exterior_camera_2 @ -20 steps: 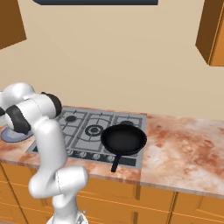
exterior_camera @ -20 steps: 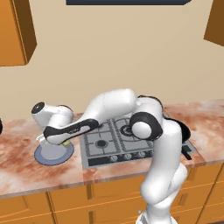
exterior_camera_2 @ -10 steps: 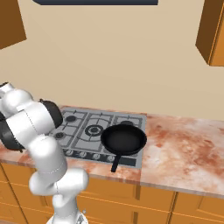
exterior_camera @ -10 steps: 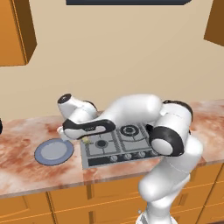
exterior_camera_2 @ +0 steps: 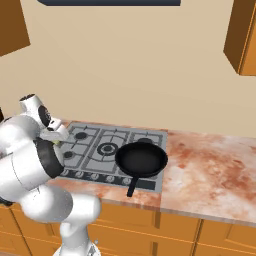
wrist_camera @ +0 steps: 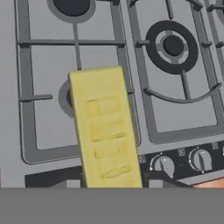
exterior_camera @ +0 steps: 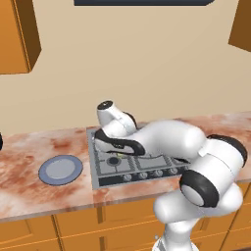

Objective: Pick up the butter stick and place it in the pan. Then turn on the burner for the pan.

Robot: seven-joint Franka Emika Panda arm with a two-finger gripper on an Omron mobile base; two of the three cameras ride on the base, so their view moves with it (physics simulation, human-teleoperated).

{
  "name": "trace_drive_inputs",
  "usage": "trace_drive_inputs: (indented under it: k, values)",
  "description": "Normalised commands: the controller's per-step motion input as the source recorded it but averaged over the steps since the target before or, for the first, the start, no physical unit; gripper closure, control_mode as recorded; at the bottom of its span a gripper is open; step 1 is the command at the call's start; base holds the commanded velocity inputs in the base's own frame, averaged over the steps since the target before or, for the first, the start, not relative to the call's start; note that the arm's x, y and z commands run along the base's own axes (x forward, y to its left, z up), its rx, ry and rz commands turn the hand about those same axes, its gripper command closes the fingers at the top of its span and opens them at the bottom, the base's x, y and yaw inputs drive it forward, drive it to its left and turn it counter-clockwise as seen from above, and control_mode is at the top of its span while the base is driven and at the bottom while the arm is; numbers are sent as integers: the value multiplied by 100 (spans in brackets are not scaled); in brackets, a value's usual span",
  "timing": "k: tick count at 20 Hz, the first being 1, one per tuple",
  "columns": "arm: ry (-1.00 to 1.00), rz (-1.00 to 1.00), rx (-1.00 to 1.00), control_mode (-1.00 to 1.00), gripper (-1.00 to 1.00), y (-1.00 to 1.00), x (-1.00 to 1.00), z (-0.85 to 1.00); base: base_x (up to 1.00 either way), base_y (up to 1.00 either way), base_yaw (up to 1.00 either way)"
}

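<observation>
Now the table point(exterior_camera_2: 210, 165) carries the stove point(exterior_camera_2: 107, 150), and the pan point(exterior_camera_2: 141, 159) sits on its right front burner. The gripper point(exterior_camera_2: 54, 136) hangs over the left burners, clamped on the butter stick point(wrist_camera: 107, 129) at its near end. Butter is probably light, soft and slippery, so a gentle grip across its long flat sides seems best.

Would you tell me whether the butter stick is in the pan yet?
Not yet. The butter stick hangs at the gripper above the stove's left burners, and the pan sits empty on the right.
</observation>
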Motion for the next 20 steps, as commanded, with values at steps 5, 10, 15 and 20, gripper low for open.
trace_drive_inputs:
  k: [5, 10, 15, 20]
  values:
    - [0, -12, 1, -100, 100, -97, 0, 24, 0, 0, 0]
    - [0, -12, 3, -100, 100, -98, 0, 21, 0, 0, 0]
    - [2, -11, 3, -100, 100, -100, 1, 18, 0, 0, 0]
    - [7, -10, 5, -100, 100, -100, 12, 12, 0, 0, 0]
